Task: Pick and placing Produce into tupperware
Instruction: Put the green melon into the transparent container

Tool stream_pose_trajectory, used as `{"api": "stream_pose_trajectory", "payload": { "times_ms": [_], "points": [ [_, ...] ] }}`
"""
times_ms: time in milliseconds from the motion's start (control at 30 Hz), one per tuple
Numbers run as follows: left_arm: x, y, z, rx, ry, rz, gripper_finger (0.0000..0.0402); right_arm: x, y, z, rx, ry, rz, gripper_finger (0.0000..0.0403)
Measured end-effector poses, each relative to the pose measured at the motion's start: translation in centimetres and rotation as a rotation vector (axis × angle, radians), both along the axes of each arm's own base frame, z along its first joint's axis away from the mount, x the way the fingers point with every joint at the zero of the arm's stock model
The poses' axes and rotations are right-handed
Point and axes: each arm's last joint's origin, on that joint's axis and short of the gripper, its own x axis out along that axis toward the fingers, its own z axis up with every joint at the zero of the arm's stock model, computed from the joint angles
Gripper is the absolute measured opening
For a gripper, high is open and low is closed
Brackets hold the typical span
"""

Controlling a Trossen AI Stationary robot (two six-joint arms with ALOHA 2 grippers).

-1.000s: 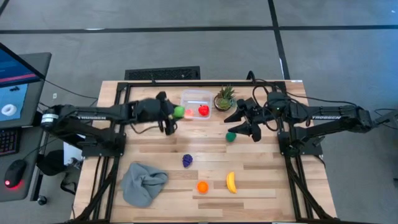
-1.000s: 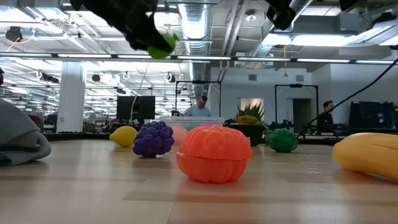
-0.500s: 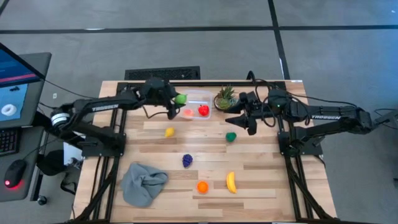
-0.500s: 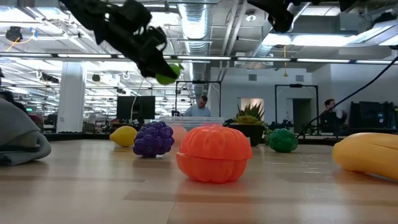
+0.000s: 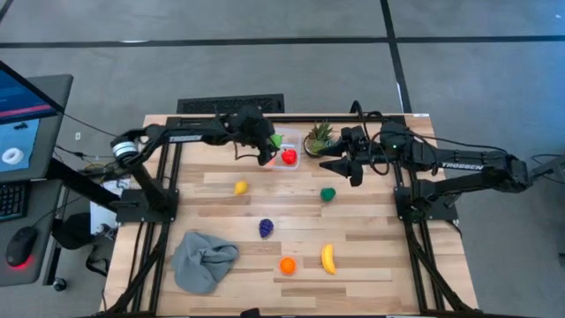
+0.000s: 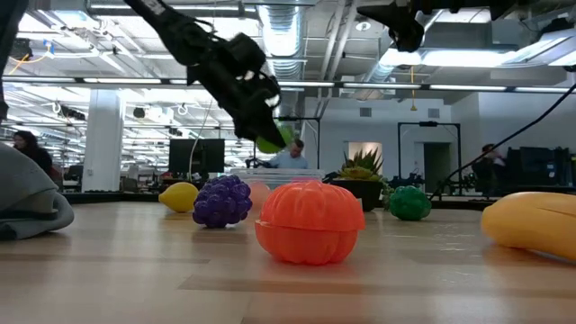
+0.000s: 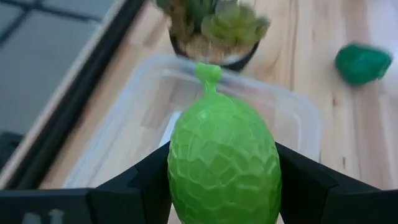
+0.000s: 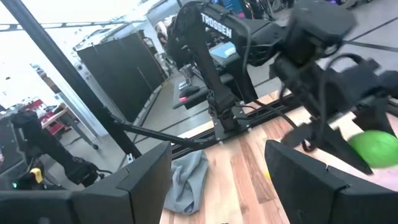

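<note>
My left gripper (image 5: 268,147) is over the clear tupperware (image 5: 293,138) at the table's far edge, shut on a light green, bumpy fruit (image 7: 221,149). In the low view the fruit (image 6: 271,139) hangs above the container. A red piece (image 5: 288,157) and a pinkish piece (image 5: 267,161) lie inside the tupperware. My right gripper (image 5: 339,166) is open and in the air right of the potted plant (image 5: 318,140). A dark green piece (image 5: 328,193) lies on the table below it. My left gripper pinches the green fruit across its rounded body (image 7: 180,163), one finger (image 7: 146,183) on each side. The stem end (image 7: 208,72) points away from the wrist. The fruit is lifted clear, above the tupperware's inside (image 7: 146,118).
On the wooden table lie a yellow lemon (image 5: 240,187), purple grapes (image 5: 266,228), an orange piece (image 5: 287,265), a banana (image 5: 328,258) and a crumpled grey cloth (image 5: 205,259). The potted plant stands right beside the tupperware. A black frame rail (image 5: 229,119) runs along the far edge.
My left gripper has carried the green fruit toward the table's right and far edge and downward, from beside the tupperware to above it. As the arm moved off, the lemon came into view. My right gripper has drawn a little toward the far edge.
</note>
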Motion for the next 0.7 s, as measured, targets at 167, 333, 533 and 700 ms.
{"api": "stream_pose_trajectory", "payload": {
  "times_ms": [167,333,533,700],
  "points": [
    [1.6,1.4,-0.4,-0.036,0.087,0.013,0.021,0.0,-0.1,-0.1,0.003,0.011,-0.002,0.0281],
    [2.2,2.8,-0.2,-0.026,0.155,0.051,0.021,-0.1,-0.1,-0.3,0.006,0.028,-0.005,0.0281],
    [2.9,3.8,-1.0,-0.041,0.24,0.037,0.021,-0.1,-0.5,-0.3,0.006,0.029,-0.023,0.0281],
    [3.0,3.8,-1.3,-0.034,0.259,0.019,0.021,-0.2,-0.8,-0.3,0.006,0.028,-0.037,0.0281]
  ]
}}
